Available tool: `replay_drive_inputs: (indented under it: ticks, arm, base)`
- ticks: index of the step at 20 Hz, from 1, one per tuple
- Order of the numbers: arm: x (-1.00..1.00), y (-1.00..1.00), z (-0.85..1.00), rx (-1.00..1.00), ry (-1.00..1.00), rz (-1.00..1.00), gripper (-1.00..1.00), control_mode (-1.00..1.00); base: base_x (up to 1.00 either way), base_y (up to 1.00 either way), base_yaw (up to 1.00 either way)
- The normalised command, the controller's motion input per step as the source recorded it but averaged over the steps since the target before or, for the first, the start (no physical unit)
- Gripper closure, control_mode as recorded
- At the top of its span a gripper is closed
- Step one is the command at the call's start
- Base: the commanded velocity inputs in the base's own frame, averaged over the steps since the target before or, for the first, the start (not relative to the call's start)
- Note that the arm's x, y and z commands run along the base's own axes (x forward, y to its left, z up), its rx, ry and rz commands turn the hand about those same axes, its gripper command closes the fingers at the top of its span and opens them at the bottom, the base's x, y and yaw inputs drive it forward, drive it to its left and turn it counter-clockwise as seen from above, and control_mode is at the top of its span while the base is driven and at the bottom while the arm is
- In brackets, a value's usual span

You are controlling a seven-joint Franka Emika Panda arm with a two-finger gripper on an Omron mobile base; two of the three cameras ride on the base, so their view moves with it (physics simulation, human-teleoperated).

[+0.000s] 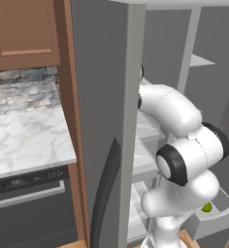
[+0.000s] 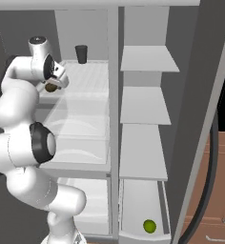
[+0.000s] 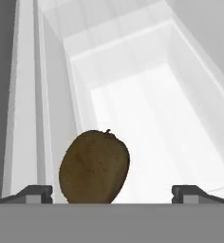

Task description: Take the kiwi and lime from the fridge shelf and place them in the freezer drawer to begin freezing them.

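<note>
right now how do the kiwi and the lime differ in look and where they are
The kiwi is dark brown and oval; the lime is bright green and round. The kiwi lies on a fridge shelf between the open gripper fingertips; the lime already sits low in the freezer drawer. Both are small fruits, neither gripped.

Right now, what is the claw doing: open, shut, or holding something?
Claw: open, holding nothing; the kiwi sits between its fingertips, ungripped.

Flat, even rendered light, soft shadows, slightly blurry, bright white glare inside fridge.
</note>
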Motion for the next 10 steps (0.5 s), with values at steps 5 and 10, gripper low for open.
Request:
replay_drive_inputs:
  ticks: [5, 10]
  arm:
    - [0.50, 0.31, -0.18, 0.00, 0.09, 0.00, -1.00, -1.00]
    - [0.37, 0.25, -0.23, 0.00, 0.02, 0.00, -1.00, -1.00]
  base:
    - [0.00, 0.00, 0.00]
    - [0.00, 0.00, 0.00]
